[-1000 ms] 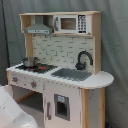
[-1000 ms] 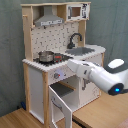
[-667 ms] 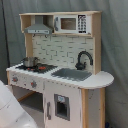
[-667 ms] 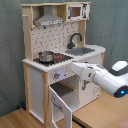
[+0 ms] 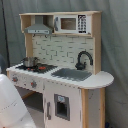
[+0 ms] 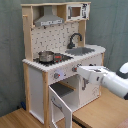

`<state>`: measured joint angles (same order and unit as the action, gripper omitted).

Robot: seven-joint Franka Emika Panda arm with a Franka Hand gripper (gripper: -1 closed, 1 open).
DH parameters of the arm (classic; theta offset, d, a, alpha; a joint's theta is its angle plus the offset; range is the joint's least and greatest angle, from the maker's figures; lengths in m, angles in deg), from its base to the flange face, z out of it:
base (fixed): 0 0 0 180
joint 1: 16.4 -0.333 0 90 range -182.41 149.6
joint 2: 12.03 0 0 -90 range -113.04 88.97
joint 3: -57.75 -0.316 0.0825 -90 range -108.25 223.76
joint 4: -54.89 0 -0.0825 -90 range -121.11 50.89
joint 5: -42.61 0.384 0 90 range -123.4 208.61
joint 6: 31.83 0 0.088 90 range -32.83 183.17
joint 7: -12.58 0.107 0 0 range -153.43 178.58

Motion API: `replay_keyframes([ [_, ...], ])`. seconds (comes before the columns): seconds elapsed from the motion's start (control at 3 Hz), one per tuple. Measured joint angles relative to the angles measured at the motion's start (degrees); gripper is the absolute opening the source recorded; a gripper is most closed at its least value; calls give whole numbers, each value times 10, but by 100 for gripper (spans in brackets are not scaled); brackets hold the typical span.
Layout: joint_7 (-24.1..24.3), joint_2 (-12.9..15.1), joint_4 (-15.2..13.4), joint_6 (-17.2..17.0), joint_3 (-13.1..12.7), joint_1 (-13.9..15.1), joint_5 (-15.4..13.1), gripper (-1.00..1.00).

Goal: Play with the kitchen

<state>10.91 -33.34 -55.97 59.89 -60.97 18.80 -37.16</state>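
One unit: kitchen (image 6: 60, 60), upright on a wooden surface, oven door (image 6: 62, 107) ajar.
Handling: probably stiff and bulky; small hinged doors likely light; grip by an edge.
Hand (image 6: 80, 71): near knobs, opening indiscernible.

The arm (image 6: 107, 80) is running off the second exterior view's right edge, and its gripper end is facing the kitchen (image 6: 60, 55) so I cannot tell the fingers. In the first exterior view only a white bulk of the arm (image 5: 10, 107) is showing, cut by the first exterior view's left and bottom edges. The oven door (image 6: 62, 107) is dropping past the bottom edge.
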Motion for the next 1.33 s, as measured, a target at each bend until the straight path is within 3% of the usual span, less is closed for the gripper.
replay_keyframes([
  [0.67, 19, 66, -76, -12, -5, -54, -26, 100],
  [1.0, 60, 63, -89, 27, -15, -54, -26, 100],
  [1.33, 88, 49, -81, 86, -16, -52, -33, 100],
])
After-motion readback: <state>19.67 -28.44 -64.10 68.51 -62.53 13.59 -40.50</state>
